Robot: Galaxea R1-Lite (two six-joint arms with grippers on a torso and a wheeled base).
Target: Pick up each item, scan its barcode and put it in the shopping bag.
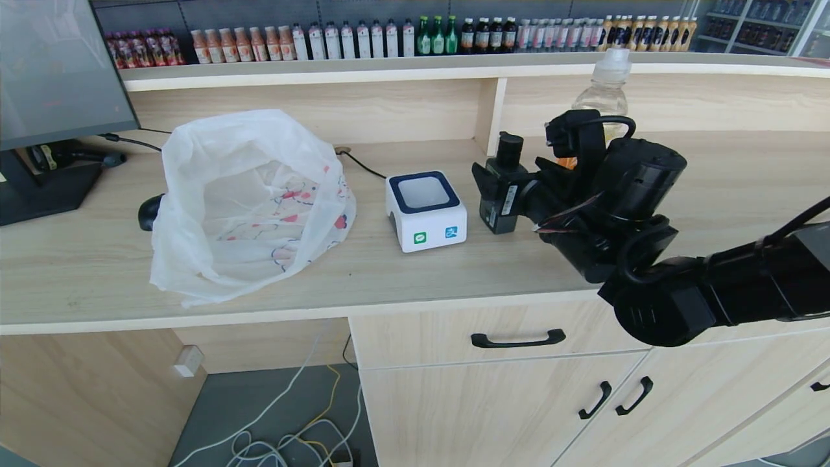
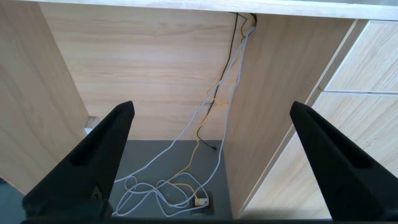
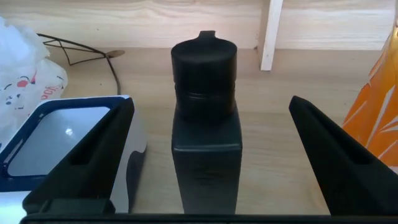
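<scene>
A black bottle (image 1: 509, 153) (image 3: 205, 124) with a round cap stands upright on the wooden counter (image 1: 389, 272), just right of the white barcode scanner (image 1: 425, 211) (image 3: 62, 140). My right gripper (image 1: 498, 194) (image 3: 208, 186) is open, one finger on each side of the bottle with gaps showing. The white plastic shopping bag (image 1: 246, 194) (image 3: 25, 68) lies open-mouthed at the counter's left. A clear bottle with an orange label (image 1: 606, 91) (image 3: 379, 118) stands behind my right arm. My left gripper (image 2: 211, 162) is open and holds nothing, down below the counter facing a recess with cables.
A monitor (image 1: 58, 71) and a hand-held scanner (image 1: 71, 155) stand at the far left, a black mouse (image 1: 148, 211) beside the bag. A raised shelf and an upright divider (image 1: 489, 107) back the counter. Drawers (image 1: 519, 337) sit below.
</scene>
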